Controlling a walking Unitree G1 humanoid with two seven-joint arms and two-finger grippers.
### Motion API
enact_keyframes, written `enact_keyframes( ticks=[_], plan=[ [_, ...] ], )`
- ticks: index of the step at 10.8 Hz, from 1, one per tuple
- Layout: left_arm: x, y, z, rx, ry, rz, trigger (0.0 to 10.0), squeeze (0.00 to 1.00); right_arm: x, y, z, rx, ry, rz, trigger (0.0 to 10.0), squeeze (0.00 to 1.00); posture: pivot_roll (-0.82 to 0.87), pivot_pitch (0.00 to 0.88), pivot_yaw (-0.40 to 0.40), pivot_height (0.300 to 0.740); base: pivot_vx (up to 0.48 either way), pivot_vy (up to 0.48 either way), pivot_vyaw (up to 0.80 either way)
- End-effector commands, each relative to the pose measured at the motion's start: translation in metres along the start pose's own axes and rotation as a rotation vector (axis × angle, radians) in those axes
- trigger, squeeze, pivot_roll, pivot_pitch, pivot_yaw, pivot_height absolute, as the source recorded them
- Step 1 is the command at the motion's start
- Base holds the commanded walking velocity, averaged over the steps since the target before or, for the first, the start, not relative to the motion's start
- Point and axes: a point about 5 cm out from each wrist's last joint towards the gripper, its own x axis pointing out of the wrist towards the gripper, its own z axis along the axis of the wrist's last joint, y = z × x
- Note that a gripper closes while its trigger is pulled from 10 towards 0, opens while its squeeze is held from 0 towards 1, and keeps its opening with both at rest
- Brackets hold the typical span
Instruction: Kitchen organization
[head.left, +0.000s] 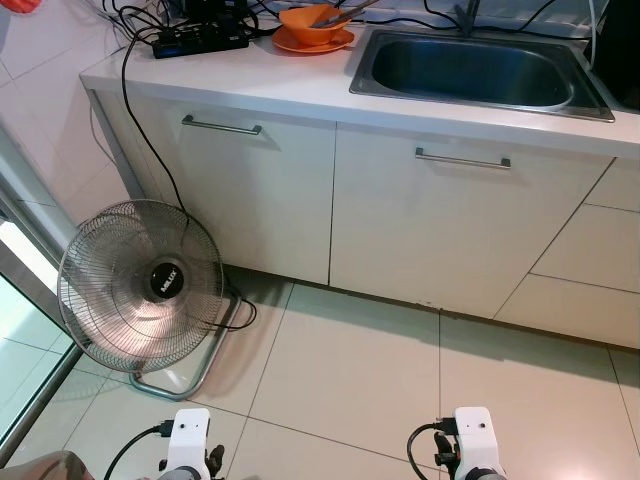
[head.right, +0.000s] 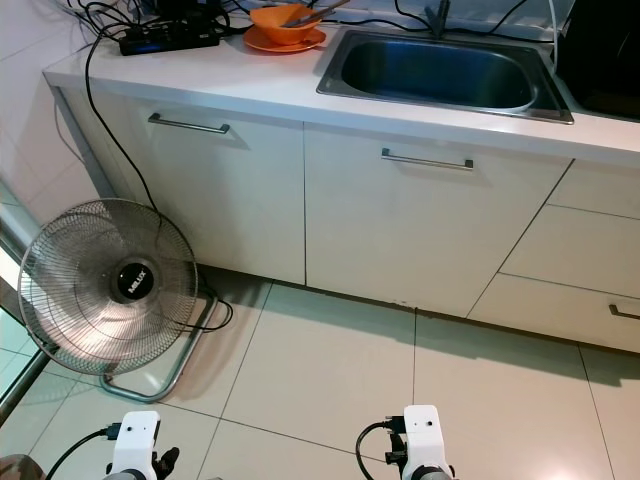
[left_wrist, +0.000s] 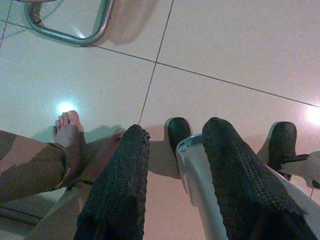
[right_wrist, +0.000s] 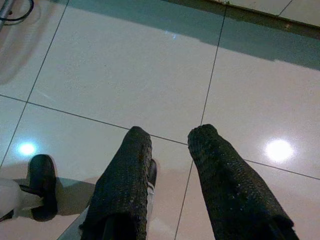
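While both arms hang idle above the floor tiles (right_wrist: 125, 65), the left end effector (left_wrist: 172, 150) and right end effector (right_wrist: 167, 150) are released, fingers apart and holding nothing. An orange bowl (head.left: 312, 22) with a utensil rests on its plate on the table (head.left: 270, 85), just left of the sink (head.left: 470, 70); a power strip (head.left: 200, 40) lies farther left. A floor fan (head.left: 140, 285) stands below. A person's bare foot (left_wrist: 67, 132) is near. Judged step: approach squarely, avoiding fan and cable.
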Motion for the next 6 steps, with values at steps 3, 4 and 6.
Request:
enact_keyframes(
  ticks=[3, 4, 6],
  plan=[
    [-0.0008, 0.0023, -0.0024, -0.010, 0.001, 0.006, 10.0, 0.00, -0.0011, -0.0002, -0.0037, 0.013, 0.017, -0.001, 10.0, 0.00, -0.01, 0.008, 0.025, 0.740, 0.000, 0.000, 0.00],
    [-0.0010, 0.0033, -0.0021, -0.017, -0.009, 0.018, 10.0, 0.00, -0.0010, 0.0008, -0.0037, 0.012, 0.019, 0.011, 10.0, 0.00, 0.00, 0.024, 0.026, 0.740, 0.000, 0.000, 0.00],
    [-0.0014, 0.0048, -0.0017, -0.025, -0.023, 0.034, 10.0, 0.00, -0.0010, 0.0022, -0.0037, 0.013, 0.017, 0.026, 10.0, 0.00, 0.00, 0.010, 0.025, 0.740, 0.000, 0.000, 0.00]
  ],
)
